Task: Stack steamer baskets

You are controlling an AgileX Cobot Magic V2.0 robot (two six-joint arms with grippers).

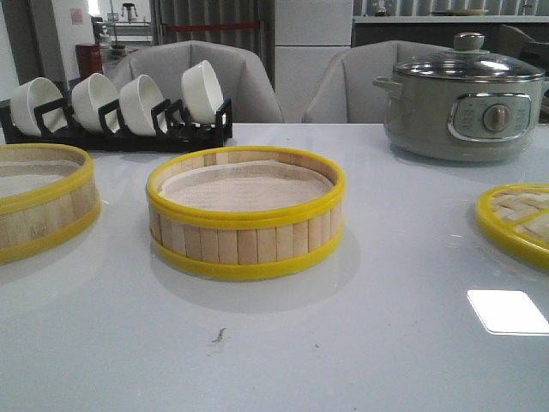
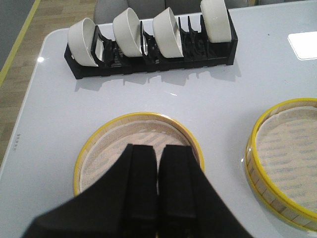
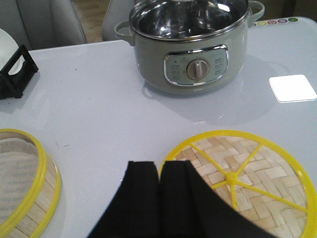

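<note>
Two steamer baskets stand apart on the white table. One basket [image 1: 244, 215] is in the middle of the front view; it also shows in the left wrist view [image 2: 287, 158] and at the edge of the right wrist view [image 3: 22, 183]. The other basket [image 1: 39, 202] is at the left edge of the front view. My left gripper [image 2: 158, 151] hovers above this left basket [image 2: 129, 144], shut and empty. My right gripper [image 3: 160, 166] is shut and empty, above the table beside the woven lid [image 3: 247, 178]. Neither gripper shows in the front view.
The flat woven lid [image 1: 519, 223] lies at the right edge. An electric pot [image 1: 463, 99] with a glass lid stands at the back right. A black rack [image 1: 120, 129] with several white bowls stands at the back left. Grey chairs stand behind the table.
</note>
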